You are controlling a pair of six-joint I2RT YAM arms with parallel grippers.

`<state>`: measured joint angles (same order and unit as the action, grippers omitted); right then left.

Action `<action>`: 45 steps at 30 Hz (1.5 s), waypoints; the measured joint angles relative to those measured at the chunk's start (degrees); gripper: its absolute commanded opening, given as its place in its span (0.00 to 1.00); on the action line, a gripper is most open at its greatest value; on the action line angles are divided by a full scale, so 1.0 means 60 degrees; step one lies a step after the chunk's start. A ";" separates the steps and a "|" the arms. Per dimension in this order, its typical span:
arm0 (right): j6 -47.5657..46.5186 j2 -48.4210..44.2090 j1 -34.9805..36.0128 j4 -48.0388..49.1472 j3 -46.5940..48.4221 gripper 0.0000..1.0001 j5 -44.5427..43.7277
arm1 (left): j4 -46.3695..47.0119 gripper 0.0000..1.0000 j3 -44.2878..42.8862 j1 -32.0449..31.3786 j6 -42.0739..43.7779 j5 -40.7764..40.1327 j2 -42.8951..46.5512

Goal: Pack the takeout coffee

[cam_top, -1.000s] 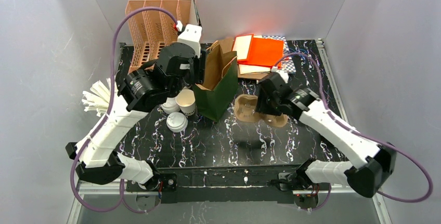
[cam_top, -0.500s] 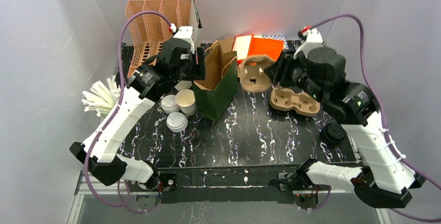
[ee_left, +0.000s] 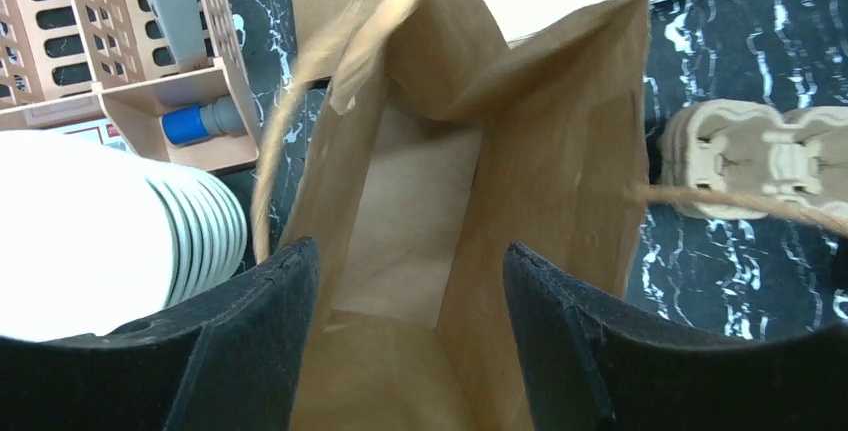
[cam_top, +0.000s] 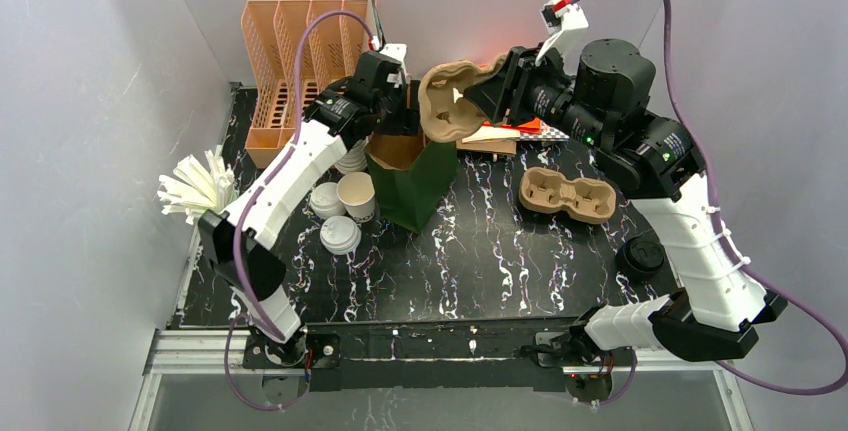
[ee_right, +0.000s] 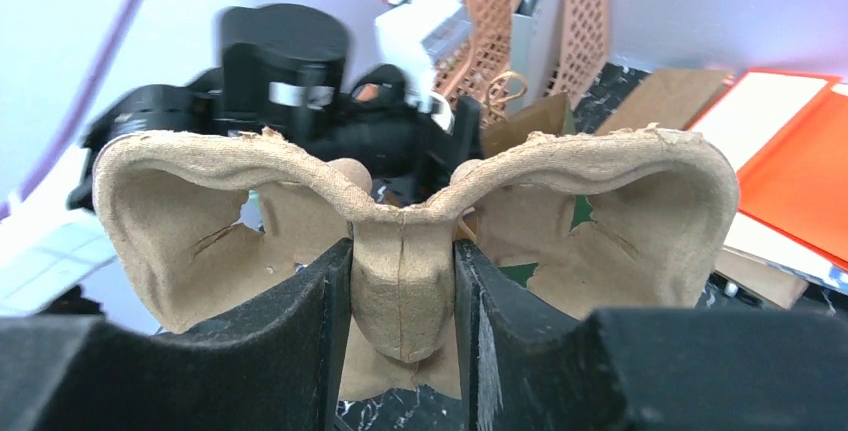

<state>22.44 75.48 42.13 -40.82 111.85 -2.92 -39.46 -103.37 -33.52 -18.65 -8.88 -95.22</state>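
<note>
The green paper bag (cam_top: 418,179) stands open on the bench (cam_top: 480,261), a pulp carrier (cam_top: 447,101) held aloft just beside its mouth, a nested stack of carriers lying to its right. My left jaws stand wide over the bag's opening, gripping nothing; my right jaws pinch the raised carrier's central rib. The takeout coffee (cam_top: 357,196), white, upright and unlidded, stands just left of the bag beside loose lids (cam_top: 339,236).

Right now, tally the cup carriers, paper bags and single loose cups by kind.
Cup carriers: at least 3 (held carrier in right pincer; nested stack on table)
Paper bag: 1
Single cup: 1
Total: at least 5
</note>
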 measured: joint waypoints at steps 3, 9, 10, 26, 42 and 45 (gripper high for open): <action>0.0026 -0.0098 0.0000 0.0386 -0.0186 0.46 0.0361 | -0.0106 0.62 -0.0379 0.0004 0.0244 -0.0109 -0.0630; 0.0000 -0.0259 0.0000 0.0656 -0.0361 0.46 0.0583 | -0.0586 0.58 -0.0896 0.0004 0.0441 -0.0353 -0.1151; -0.0018 -0.0284 0.0000 0.0703 -0.0368 0.45 0.0579 | -0.0692 0.58 -0.0998 0.0004 0.0441 -0.0342 -0.1155; -0.0084 -0.0645 0.0000 0.1231 -0.1231 0.42 -0.0266 | -0.0430 0.60 -0.0769 0.0197 0.1202 -0.0576 0.0750; -0.0525 -0.0186 0.0000 0.1249 -0.0794 0.42 0.0018 | -0.0605 0.00 -0.1111 0.0685 0.1548 0.0940 -0.1140; -0.0579 -0.0182 0.0000 0.1253 -0.0703 0.42 0.0127 | -0.0721 0.00 -0.1319 0.0685 0.1541 0.1698 -0.1173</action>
<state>18.96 74.39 42.13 -33.30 107.63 -2.15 -43.79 -111.28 -29.41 -9.41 1.30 -102.26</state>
